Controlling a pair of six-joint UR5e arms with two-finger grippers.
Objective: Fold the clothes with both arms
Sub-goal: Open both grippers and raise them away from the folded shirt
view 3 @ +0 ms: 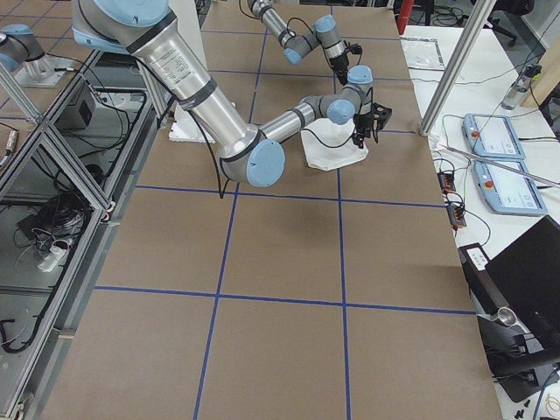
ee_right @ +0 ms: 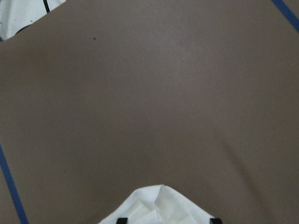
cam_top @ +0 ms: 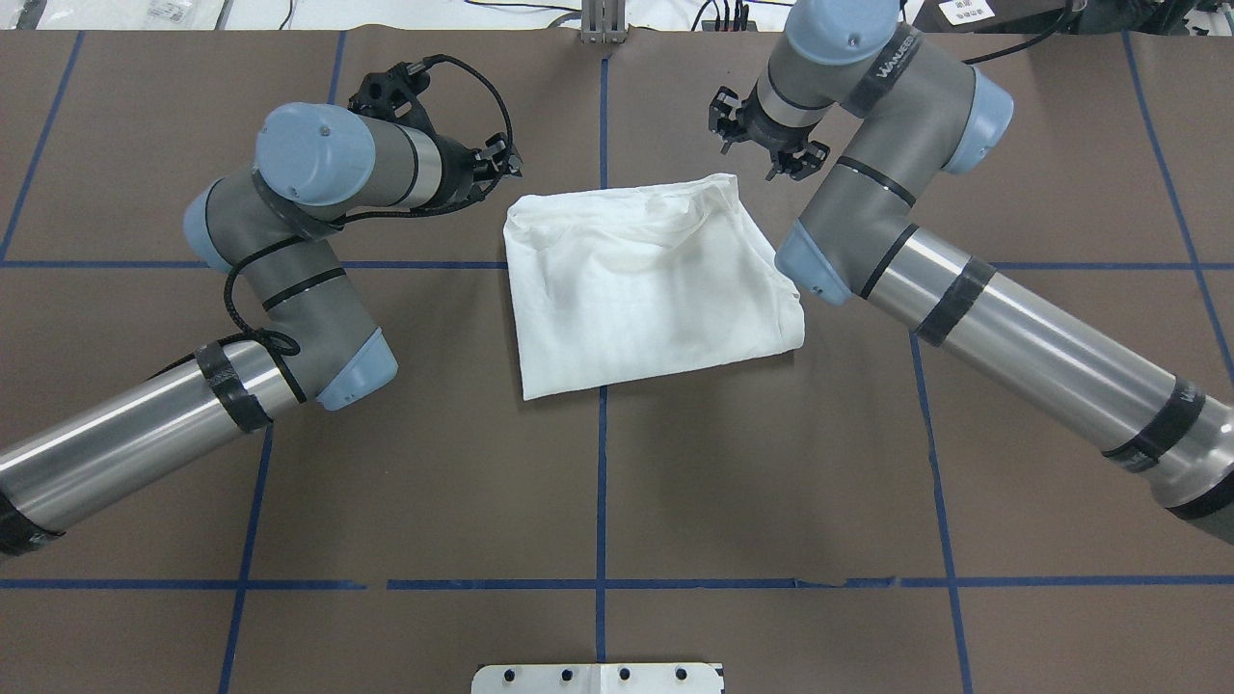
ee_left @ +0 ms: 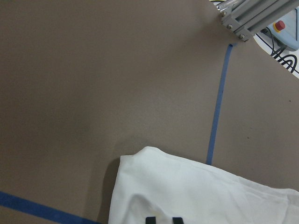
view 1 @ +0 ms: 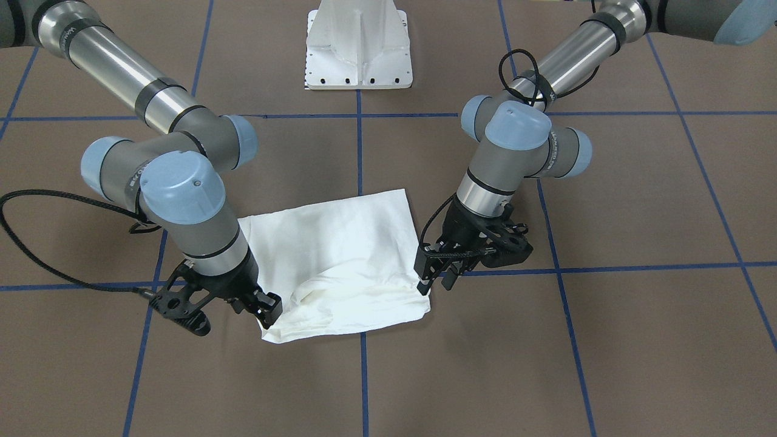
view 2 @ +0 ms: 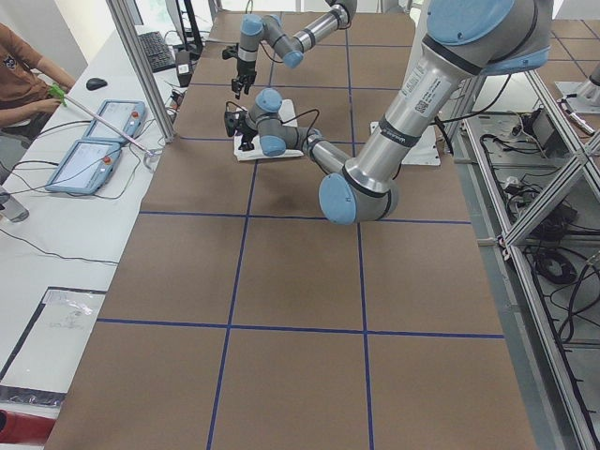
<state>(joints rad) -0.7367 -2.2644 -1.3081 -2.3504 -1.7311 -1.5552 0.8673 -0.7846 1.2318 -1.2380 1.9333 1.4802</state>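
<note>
The white T-shirt (view 1: 340, 255) lies folded into a rough square on the brown table; it also shows in the overhead view (cam_top: 646, 280). Its collar, label and printed text are hidden. A loose fold bulges along the edge far from the robot. My left gripper (view 1: 436, 278) is open just over one far corner, and its wrist view (ee_left: 163, 219) shows the cloth (ee_left: 196, 191) under the tips. My right gripper (view 1: 270, 308) is open at the other far corner, with the jaws wide around the cloth's tip (ee_right: 159, 205) and nothing held.
The white pedestal base (view 1: 358, 48) stands at the robot's side of the table. Blue tape lines (cam_top: 602, 482) cross the brown table cover. Operator pendants (view 3: 494, 140) lie beyond the far edge, on a side bench.
</note>
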